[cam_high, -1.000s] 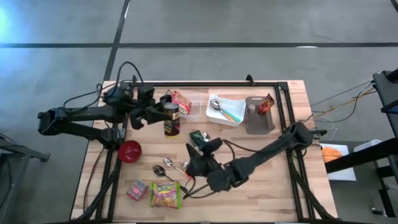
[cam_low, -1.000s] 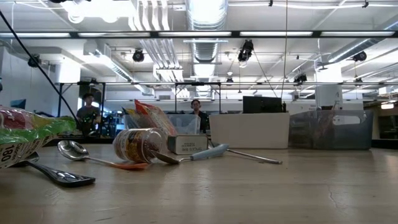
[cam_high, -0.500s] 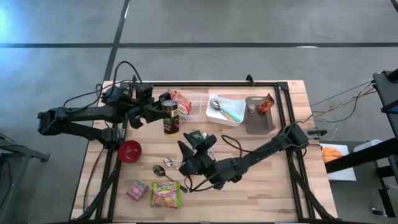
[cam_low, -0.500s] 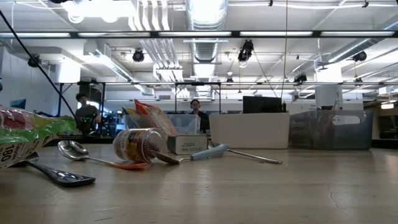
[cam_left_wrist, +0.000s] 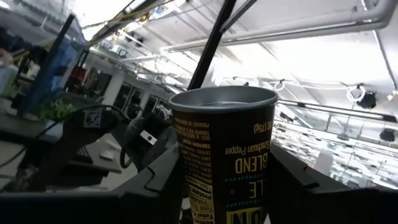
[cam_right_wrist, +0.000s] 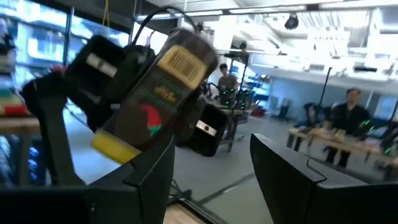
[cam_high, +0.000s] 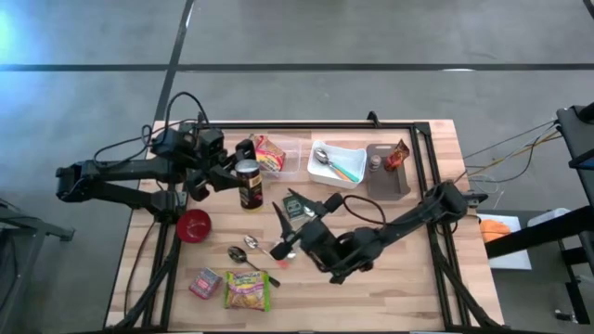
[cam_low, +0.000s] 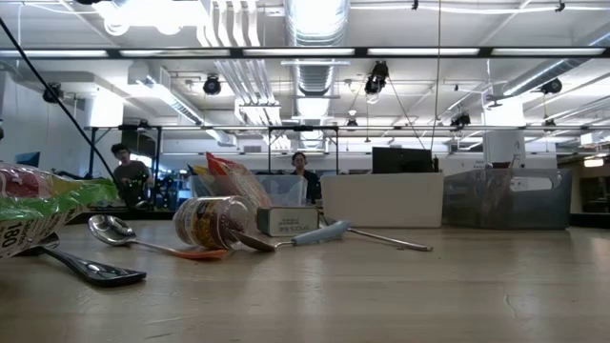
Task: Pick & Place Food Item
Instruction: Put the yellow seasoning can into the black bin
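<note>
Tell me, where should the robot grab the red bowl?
By the rim, from straight above. The bowl seems to sit upright with its open side up, and its round body looks too wide to squeeze across. So one of the jaws should probably go inside the rim and the other outside, pinching the thin wall.

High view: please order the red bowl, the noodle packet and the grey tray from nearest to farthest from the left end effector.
From the left end effector, which is shut on the dark can:
1. Red bowl, just below it, near the table's left edge.
2. Noodle packet, at the bottom left.
3. Grey tray, far across, on the right.
</note>
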`<state>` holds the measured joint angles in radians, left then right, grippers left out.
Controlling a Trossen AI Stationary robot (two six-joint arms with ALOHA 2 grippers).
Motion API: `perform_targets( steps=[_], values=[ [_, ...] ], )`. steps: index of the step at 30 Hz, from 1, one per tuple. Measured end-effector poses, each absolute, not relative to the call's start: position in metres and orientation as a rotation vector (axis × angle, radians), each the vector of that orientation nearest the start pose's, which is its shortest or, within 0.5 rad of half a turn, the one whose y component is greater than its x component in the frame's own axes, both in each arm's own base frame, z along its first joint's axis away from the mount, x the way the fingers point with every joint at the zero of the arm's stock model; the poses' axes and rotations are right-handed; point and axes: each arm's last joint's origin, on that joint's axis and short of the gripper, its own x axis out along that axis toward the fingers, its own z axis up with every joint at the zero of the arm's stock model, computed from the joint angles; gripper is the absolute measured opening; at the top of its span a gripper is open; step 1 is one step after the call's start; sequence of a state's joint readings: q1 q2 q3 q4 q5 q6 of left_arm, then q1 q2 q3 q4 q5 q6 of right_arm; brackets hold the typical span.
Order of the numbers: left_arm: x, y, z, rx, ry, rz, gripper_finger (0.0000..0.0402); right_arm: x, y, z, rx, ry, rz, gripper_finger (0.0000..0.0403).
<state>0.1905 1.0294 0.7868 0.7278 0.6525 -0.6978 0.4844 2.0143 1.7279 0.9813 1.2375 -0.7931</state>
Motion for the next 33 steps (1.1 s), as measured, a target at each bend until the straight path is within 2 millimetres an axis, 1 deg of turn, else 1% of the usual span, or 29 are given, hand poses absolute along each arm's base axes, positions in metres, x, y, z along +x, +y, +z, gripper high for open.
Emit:
perform_targets(
  steps=[5, 6, 8, 10, 11, 13, 16, 22, 26, 30, 33],
  values=[
    [0.215, 0.023, 0.372, -0.415, -0.273, -0.617, 0.0160, 0.396, 0.180, 0.397, -0.097, -0.147, -0.771, 0.0207],
    [0.215, 0.022, 0.372, -0.405, -0.269, -0.626, 0.0160, 0.392, 0.178, 0.401, -0.068, -0.144, -0.717, 0.0207],
    [0.216, 0.022, 0.370, -0.400, -0.256, -0.624, 0.0160, 0.387, 0.171, 0.408, 0.031, -0.116, -0.543, 0.0207],
    [0.219, 0.023, 0.367, -0.414, -0.226, -0.614, 0.0160, 0.382, 0.156, 0.416, 0.180, -0.055, -0.371, 0.0207],
    [0.221, 0.023, 0.365, -0.422, -0.214, -0.608, 0.0160, 0.381, 0.147, 0.420, 0.229, -0.028, -0.342, 0.0207],
    [0.224, 0.023, 0.361, -0.435, -0.193, -0.604, 0.0160, 0.378, 0.130, 0.424, 0.281, 0.002, -0.380, 0.0207],
    [0.228, 0.021, 0.359, -0.442, -0.182, -0.610, 0.0160, 0.380, 0.115, 0.424, 0.292, 0.002, -0.430, 0.0207],
    [0.229, 0.021, 0.358, -0.441, -0.184, -0.609, 0.0160, 0.381, 0.111, 0.425, 0.302, 0.001, -0.410, 0.0207],
    [0.230, 0.021, 0.357, -0.448, -0.174, -0.595, 0.0160, 0.383, 0.110, 0.427, 0.332, -0.009, -0.337, 0.0207],
    [0.232, 0.022, 0.354, -0.464, -0.152, -0.569, 0.0160, 0.383, 0.110, 0.431, 0.354, -0.034, -0.310, 0.0207],
    [0.234, 0.021, 0.351, -0.456, -0.148, -0.556, 0.0160, 0.386, 0.104, 0.430, 0.386, -0.031, -0.285, 0.0207]
  ],
)
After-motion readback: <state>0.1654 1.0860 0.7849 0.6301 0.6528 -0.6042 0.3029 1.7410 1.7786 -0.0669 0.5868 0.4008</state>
